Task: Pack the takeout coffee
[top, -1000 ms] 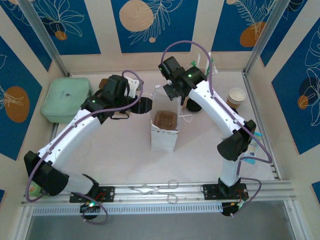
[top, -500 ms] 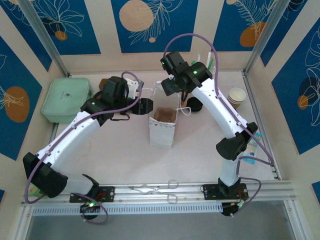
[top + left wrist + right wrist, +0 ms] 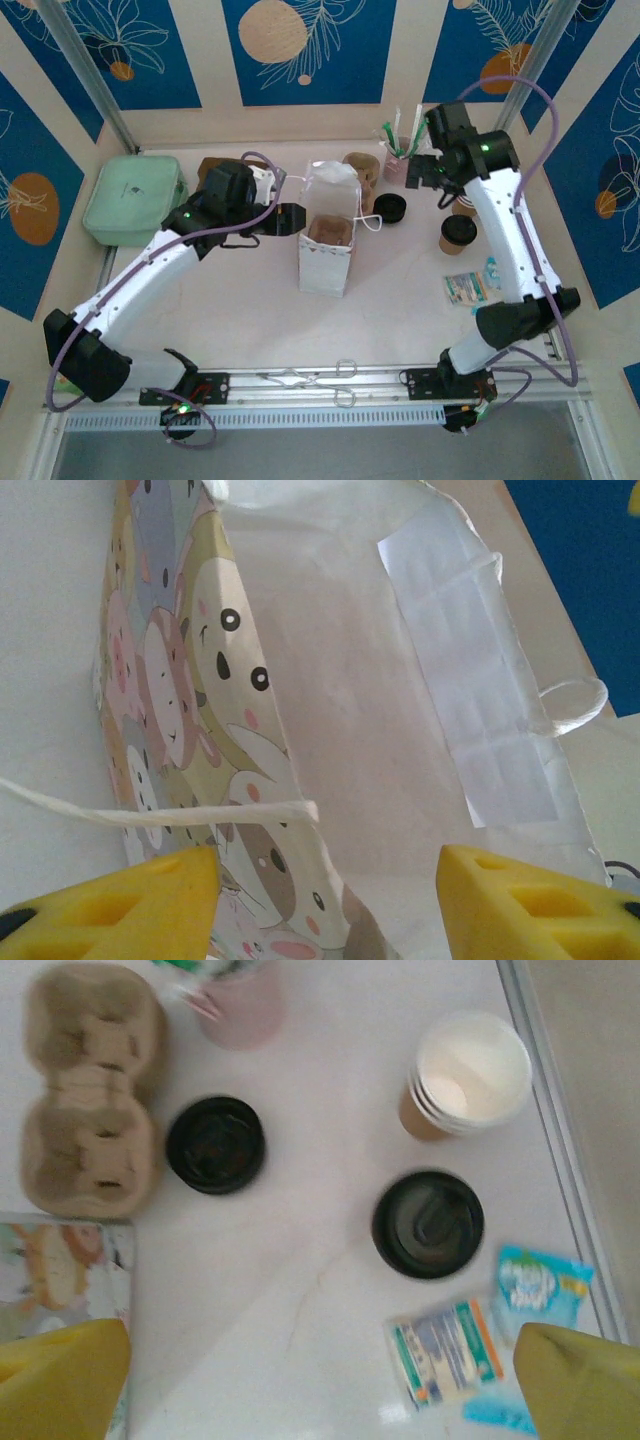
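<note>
From above, the takeout coffee [image 3: 458, 232] stands upright on the table [image 3: 240, 320] near its right edge, well apart from the paper bag [image 3: 328, 250] at the table's middle. The right arm crosses just behind the cup.

The right wrist view looks straight down on the coffee's black lid. A stack of open cups [image 3: 470, 1072] sits toward the far edge and sachets [image 3: 445, 1355] toward the near edge. A loose black lid [image 3: 215, 1145] lies beside the pulp carrier [image 3: 90, 1125]. The right gripper [image 3: 320, 1370] hangs over these with its fingers [image 3: 60, 1385] spread wide, holding nothing.

The left wrist view gives the bag's cartoon-printed wall and white inside. The left gripper [image 3: 325, 890] has its fingers [image 3: 110, 900] parted astride that wall — whether a pad touches the paper is cut off at the frame's bottom. The pink cup [image 3: 235, 1000] is cropped at the top and blurred.
</note>
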Motion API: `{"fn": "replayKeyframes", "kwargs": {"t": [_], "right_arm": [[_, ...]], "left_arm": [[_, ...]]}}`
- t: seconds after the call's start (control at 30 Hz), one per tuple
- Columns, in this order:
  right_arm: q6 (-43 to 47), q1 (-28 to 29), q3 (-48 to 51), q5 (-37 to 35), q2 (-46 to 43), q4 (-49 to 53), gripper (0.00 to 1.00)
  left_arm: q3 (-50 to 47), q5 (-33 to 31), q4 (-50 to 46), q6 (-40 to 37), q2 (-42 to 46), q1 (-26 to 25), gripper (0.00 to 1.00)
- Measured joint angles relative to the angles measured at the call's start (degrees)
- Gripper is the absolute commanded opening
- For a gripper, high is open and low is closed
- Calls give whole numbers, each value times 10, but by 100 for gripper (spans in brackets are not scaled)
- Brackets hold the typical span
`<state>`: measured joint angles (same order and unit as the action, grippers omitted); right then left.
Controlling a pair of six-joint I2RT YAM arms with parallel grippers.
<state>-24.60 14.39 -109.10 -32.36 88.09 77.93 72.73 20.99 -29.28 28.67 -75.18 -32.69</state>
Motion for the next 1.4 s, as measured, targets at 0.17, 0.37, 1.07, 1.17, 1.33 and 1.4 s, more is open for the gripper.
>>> {"fn": "replayKeyframes", "kwargs": {"t": [0.17, 0.37, 1.07, 1.17, 1.33, 1.4], "right_arm": [[-32, -91, 117, 49, -50, -34, 99], [-83, -179, 190, 109, -46, -63, 99], [-134, -195, 218, 162, 40, -111, 99], [-134, -195, 218, 154, 52, -111, 99], [-134, -198, 218, 146, 58, -112, 99], [-133, -202, 218, 146, 60, -114, 99]], "left_arm": [[-12, 5, 13, 11, 12, -1, 60], [-50, 25, 45, 37, 13, -6, 59], [-106, 65, 180, 139, 27, -50, 59], [-102, 64, 173, 132, 33, -50, 59], [-93, 53, 143, 113, 40, -45, 62], [-92, 47, 129, 104, 48, -38, 62]]}}
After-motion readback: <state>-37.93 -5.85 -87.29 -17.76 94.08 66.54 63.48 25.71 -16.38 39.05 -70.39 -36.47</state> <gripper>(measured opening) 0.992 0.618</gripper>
